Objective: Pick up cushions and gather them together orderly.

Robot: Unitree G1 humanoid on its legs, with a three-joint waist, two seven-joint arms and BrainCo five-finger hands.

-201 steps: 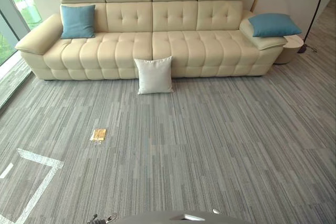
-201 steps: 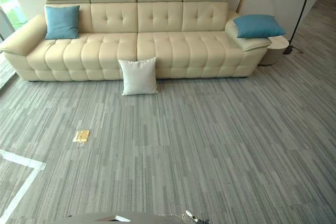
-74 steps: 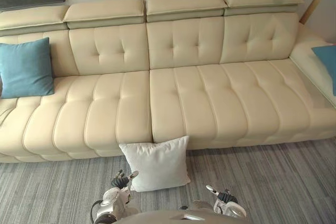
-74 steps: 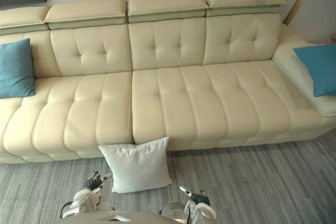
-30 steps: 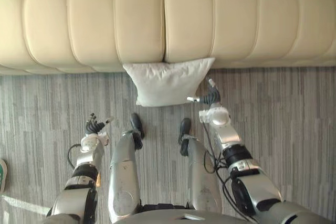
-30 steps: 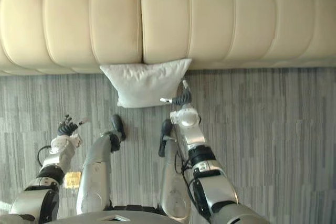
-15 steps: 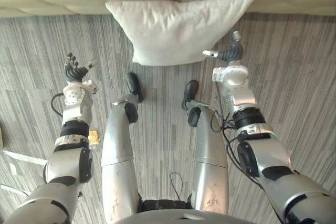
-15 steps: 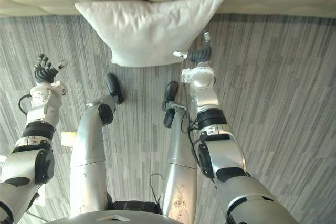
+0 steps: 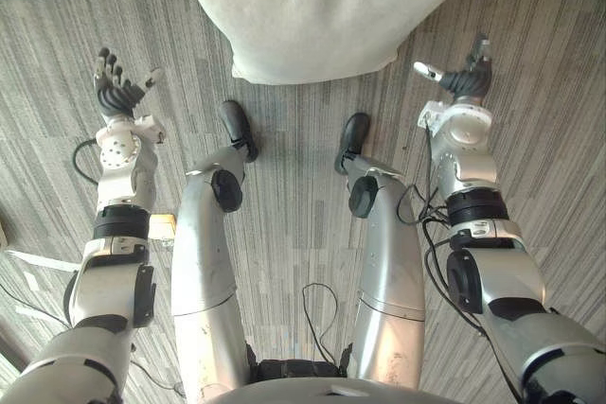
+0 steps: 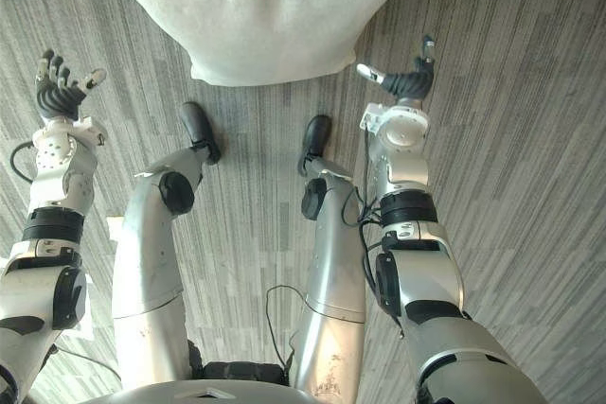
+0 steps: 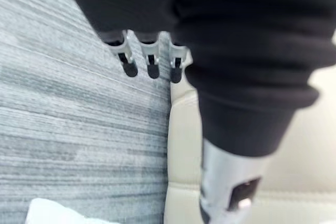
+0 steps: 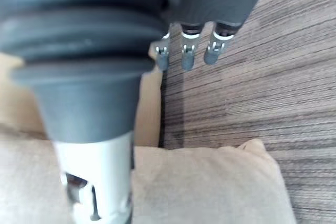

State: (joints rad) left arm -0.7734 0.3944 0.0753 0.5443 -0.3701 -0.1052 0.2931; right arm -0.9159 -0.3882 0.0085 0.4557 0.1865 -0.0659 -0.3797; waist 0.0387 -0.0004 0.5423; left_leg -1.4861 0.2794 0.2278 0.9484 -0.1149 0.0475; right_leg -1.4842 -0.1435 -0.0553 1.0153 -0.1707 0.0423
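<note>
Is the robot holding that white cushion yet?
No, the left hand and the right hand are open over the carpet, one on each side of the white cushion, and neither touches it.

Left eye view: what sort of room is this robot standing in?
Likely a living room or lounge: a white cushion lies on grey striped carpet at the foot of a cream sofa.

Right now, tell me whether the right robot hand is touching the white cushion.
Apart. The left eye view shows a strip of carpet between the right robot hand's thumb and the white cushion's corner.
</note>
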